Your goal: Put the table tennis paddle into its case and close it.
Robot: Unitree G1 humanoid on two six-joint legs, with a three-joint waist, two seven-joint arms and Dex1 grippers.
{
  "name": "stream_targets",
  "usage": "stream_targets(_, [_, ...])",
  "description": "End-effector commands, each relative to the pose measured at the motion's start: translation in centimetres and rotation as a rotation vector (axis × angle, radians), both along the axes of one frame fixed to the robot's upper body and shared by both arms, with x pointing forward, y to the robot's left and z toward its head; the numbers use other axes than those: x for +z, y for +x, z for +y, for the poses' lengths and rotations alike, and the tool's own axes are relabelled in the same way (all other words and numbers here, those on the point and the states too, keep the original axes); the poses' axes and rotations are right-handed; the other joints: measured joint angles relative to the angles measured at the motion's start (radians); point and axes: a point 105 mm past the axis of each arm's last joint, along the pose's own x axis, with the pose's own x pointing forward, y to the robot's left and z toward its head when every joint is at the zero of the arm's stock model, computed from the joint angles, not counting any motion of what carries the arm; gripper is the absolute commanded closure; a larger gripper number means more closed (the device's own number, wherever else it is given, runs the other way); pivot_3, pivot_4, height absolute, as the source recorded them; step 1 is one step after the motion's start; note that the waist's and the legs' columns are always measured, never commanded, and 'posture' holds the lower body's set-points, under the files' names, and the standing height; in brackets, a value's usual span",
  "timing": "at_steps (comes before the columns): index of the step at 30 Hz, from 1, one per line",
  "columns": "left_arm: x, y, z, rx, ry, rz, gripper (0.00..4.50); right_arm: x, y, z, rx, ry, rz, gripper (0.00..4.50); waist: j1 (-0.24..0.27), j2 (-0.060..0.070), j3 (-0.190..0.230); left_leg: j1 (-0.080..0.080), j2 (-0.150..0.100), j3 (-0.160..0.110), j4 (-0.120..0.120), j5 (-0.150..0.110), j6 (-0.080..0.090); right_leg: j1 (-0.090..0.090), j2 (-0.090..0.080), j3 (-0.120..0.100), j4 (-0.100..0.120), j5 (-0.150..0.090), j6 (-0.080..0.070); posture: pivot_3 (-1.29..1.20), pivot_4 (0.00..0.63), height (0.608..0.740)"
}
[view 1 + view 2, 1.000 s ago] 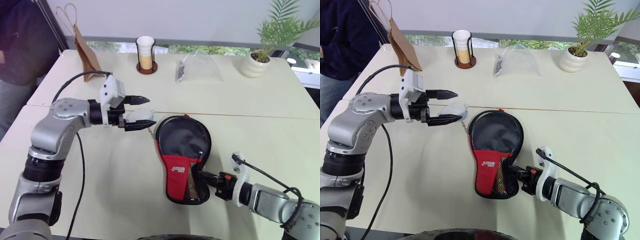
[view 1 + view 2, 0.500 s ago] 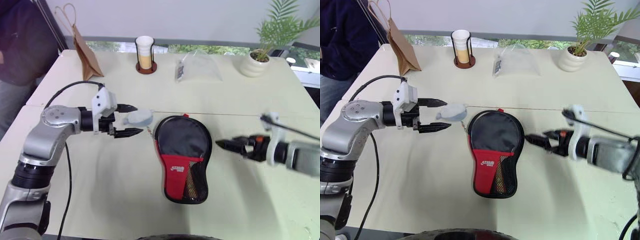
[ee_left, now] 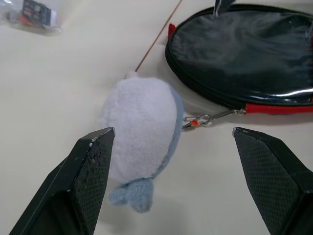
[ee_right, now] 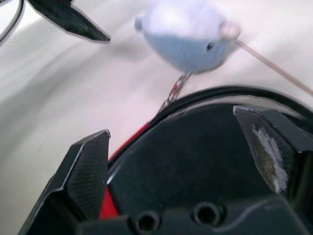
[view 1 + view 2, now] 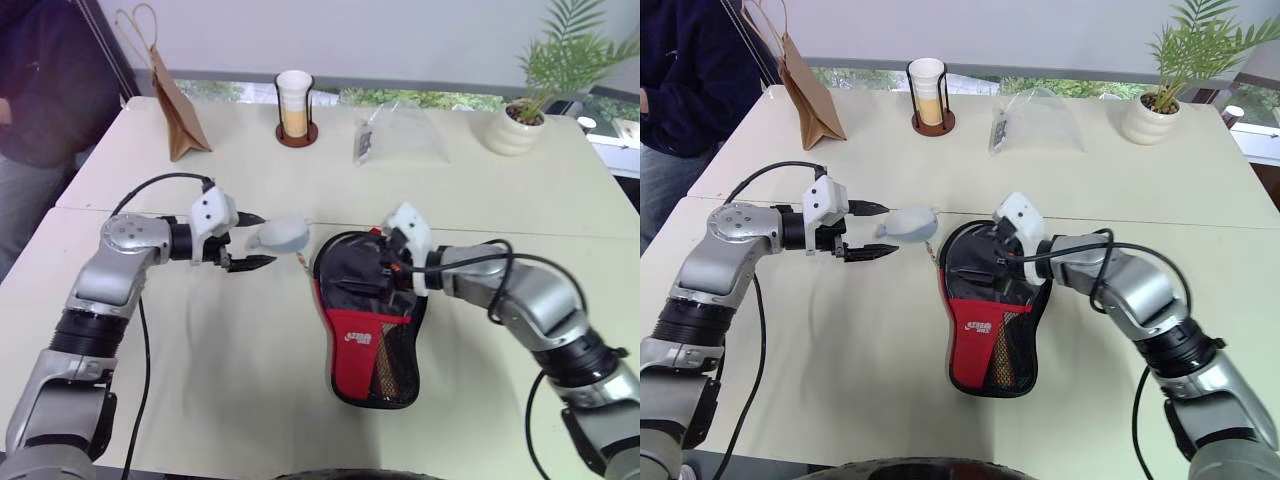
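Both arms are built of rounded, brushed silver segments joined by black bands. A white block sits at each wrist, ahead of it a gripper of two black fingers: left gripper (image 5: 255,241), right gripper (image 4: 171,161). The fingers (image 3: 88,171) taper to wedges, their inner pads cross-hatched. Loose black cables loop from forearm to wrist on each arm
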Motion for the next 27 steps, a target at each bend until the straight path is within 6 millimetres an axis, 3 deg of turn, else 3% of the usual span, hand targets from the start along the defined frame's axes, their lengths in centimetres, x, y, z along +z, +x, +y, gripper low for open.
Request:
stream_targets(1, [0.8, 0.6, -0.3, -0.011, 0.009, -0.062, 0.49, -1.9, 0.4, -0.1, 0.009, -0.051, -0.023, 0.04, 0.002, 0.0, 0.0, 0.0, 0.0, 0.0, 0.0, 0.0, 0.0, 0.0, 0.0, 0.0, 0.0, 0.0, 0.0, 0.0, 0.15, 0.74])
stream_targets(5, [0.6, 1.1, -0.7, -0.019, 0.01, -0.076, 0.49, -4.9, 0.3, -2.0, -0.015, -0.157, -0.002, 0.04, 0.001, 0.0, 0.0, 0.0, -0.001, 0.0, 0.001, 0.0, 0.0, 0.0, -0.001, -0.001, 0.001, 0.0, 0.0, 0.0, 0.15, 0.74])
stream_targets(12, [-0.4, 2.2, -1.6, -0.039, 0.046, -0.108, 0.49, -6.9, 0.3, -3.9, -0.045, -0.231, 0.005, 0.04, 0.003, -0.001, -0.001, 0.002, -0.001, -0.001, 0.001, -0.001, 0.001, 0.003, -0.001, -0.001, 0.0, 0.0, 0.0, 0.0, 0.15, 0.74])
stream_targets(25, [-2.6, 5.1, -3.9, -0.032, 0.097, -0.161, 0.49, -6.8, -0.1, -5.3, -0.084, -0.26, -0.004, 0.04, 0.005, -0.003, -0.002, 0.002, -0.003, -0.003, 0.004, -0.002, 0.003, 0.005, -0.001, -0.003, 0.001, 0.0, 0.0, 0.0, 0.15, 0.74])
stream_targets(27, [-2.7, 5.6, -4.2, -0.023, 0.096, -0.171, 1.05, -6.9, -0.1, -5.3, -0.089, -0.263, -0.005, 0.0, 0.005, -0.003, -0.002, 0.002, -0.003, -0.003, 0.004, -0.002, 0.004, 0.005, -0.001, -0.003, 0.001, 0.0, 0.0, 0.0, 0.15, 0.74])
